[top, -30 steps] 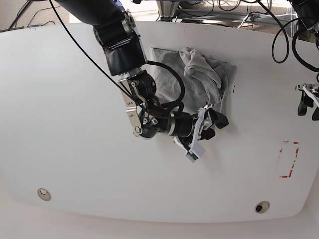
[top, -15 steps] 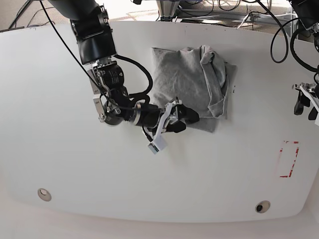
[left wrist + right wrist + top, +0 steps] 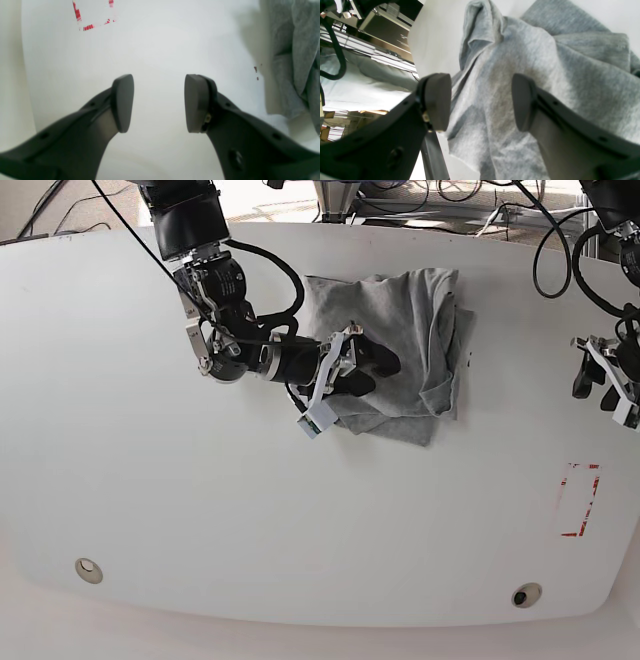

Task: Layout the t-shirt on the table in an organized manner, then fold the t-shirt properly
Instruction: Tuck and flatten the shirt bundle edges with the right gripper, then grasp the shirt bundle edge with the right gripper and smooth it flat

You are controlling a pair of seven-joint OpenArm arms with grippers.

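White worktop (image 3: 150,510) carries the shirt (image 3: 400,330), bunched in a rough fold near its far edge. My right end effector (image 3: 368,368) hovers over its near-left part, jaws parted, gripping nothing; cloth lies directly below and ahead. My left end effector (image 3: 608,385), also open and empty, sits well apart at the worktop's edge.

No readable text anywhere you look.
The t-shirt (image 3: 400,350) shows you only plain grey folds, and the table (image 3: 300,530) carries just a red dashed rectangle mark (image 3: 579,500), no letters.
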